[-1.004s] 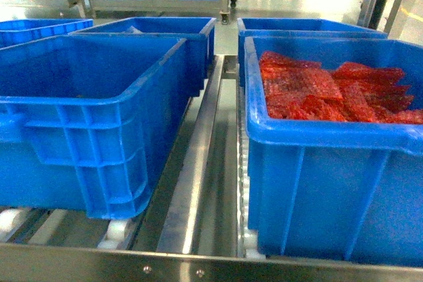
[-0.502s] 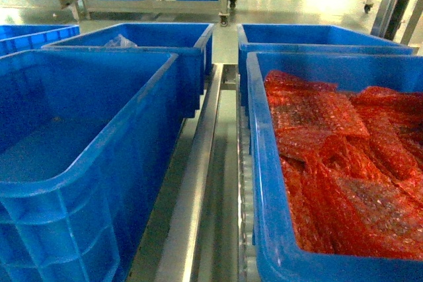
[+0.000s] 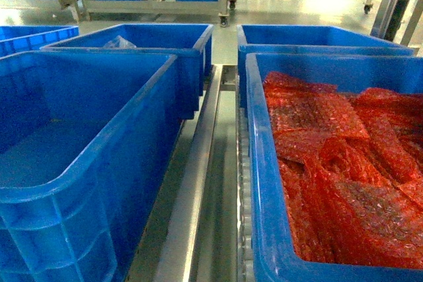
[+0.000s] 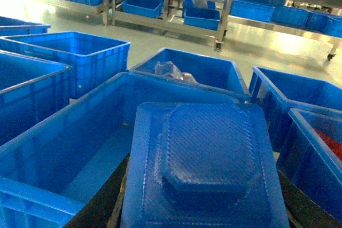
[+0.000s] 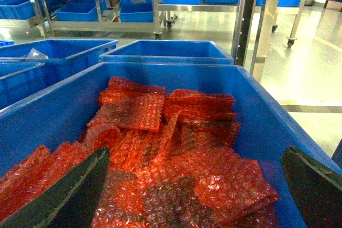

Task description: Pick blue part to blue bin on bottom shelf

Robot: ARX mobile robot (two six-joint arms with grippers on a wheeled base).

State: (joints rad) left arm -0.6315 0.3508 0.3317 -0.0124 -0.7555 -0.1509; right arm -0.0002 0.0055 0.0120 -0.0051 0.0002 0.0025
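**Blue part carried over the empty bin, release to come**

We judge the carry nearly done: the blue part (image 4: 200, 169) sits in our left gripper (image 4: 203, 214), filling the bottom of the left wrist view, just above the near rim of the empty bin (image 3: 73, 163) on the left of the shelf (image 3: 198, 203). The gripper looks closed on the part, though its fingers are mostly hidden beneath it. Next we should move forward over the bin's floor, lower, then let go. Our right gripper (image 5: 187, 196) hangs wide open over the red bubble wrap (image 5: 160, 148) in the right bin (image 3: 264, 183), holding nothing.
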